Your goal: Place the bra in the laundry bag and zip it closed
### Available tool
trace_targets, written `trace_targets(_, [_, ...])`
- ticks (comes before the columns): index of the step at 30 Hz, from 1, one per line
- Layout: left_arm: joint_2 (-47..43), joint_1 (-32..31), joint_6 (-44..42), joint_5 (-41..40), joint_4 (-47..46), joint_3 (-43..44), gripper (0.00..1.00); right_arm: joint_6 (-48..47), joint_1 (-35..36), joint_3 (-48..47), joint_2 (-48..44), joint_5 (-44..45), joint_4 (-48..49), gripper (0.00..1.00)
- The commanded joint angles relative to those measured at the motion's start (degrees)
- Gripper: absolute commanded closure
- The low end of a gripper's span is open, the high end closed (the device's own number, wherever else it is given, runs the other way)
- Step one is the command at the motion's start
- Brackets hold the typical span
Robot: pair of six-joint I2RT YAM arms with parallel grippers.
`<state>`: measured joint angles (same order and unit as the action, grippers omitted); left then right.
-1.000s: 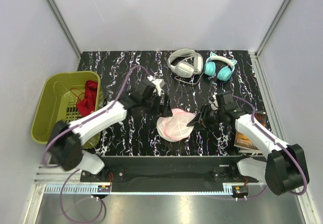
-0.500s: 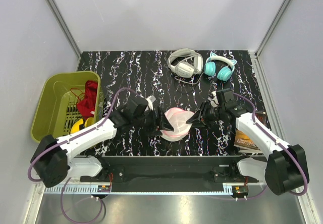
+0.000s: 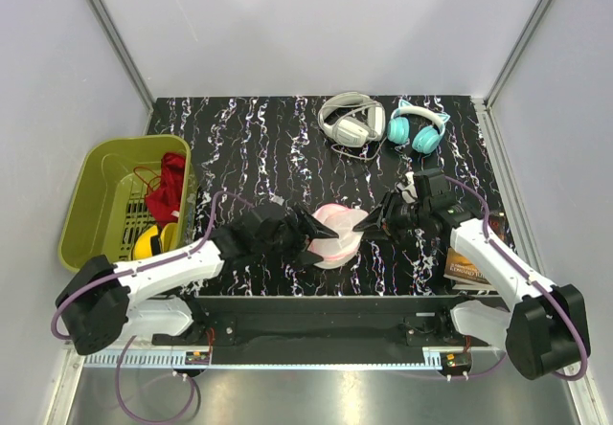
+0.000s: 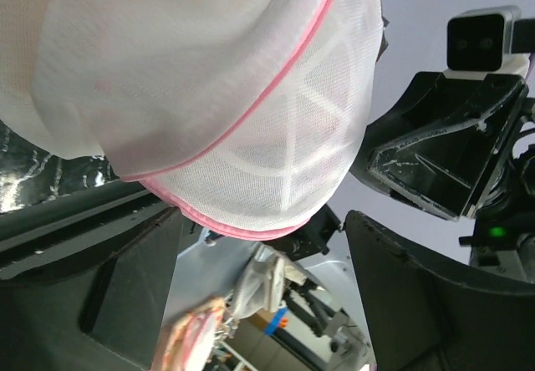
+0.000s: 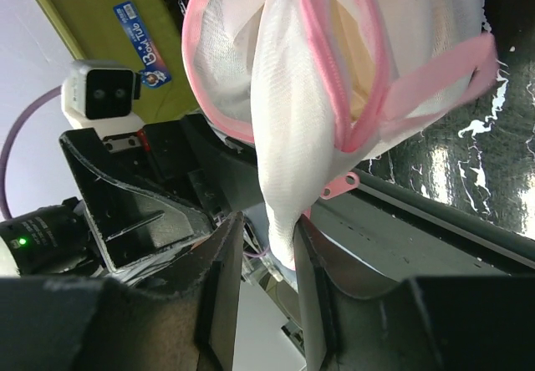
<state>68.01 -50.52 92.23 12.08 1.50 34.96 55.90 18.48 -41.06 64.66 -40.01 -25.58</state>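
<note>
The right gripper (image 5: 267, 239) pinches a laundry bag (image 3: 335, 226) fold while the left gripper (image 4: 263, 221) holds its jaws wide at the opposite side, so any tug could slip the mesh free.

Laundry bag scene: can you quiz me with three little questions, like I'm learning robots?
1. Which gripper pinches the mesh of the laundry bag?
2. True or false: the bag is zipped fully shut.
3. Fill in: the dark red garment lies in the ___ basket.
Key: 1 the right gripper; 2 false; 3 green.
</note>
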Motion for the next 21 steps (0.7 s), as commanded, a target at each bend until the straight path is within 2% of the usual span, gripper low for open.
trace_targets(1, [0.63,-0.8,7.88,-3.29,-5.8,-0.42,0.18,1.49,0.24,0.54,-1.65,-0.24,1.85,0.62])
trace_targets(7, [1.87,-1.94,10.77,-1.8,-6.6,0.37,0.22,2.37,0.24,1.68,-3.14,0.02,2.12,0.62])
trace_targets(13, [-2.26,-7.74,17.71,-9.43,2.27,0.99,0.16,2.46,0.24,2.47,-3.84,0.46,2.29,0.62])
trace_targets(18, [-0.07,-8.71,22.64,-10.4,1.15,-0.33,0.19,2.81,0.24,2.21,-4.37,0.19,2.38,0.62])
trace_targets(21, [0.11,-8.8,22.73,-13.73,0.96,-1.29,0.21,3.25,0.24,1.95,-4.72,-0.42,2.38,0.63])
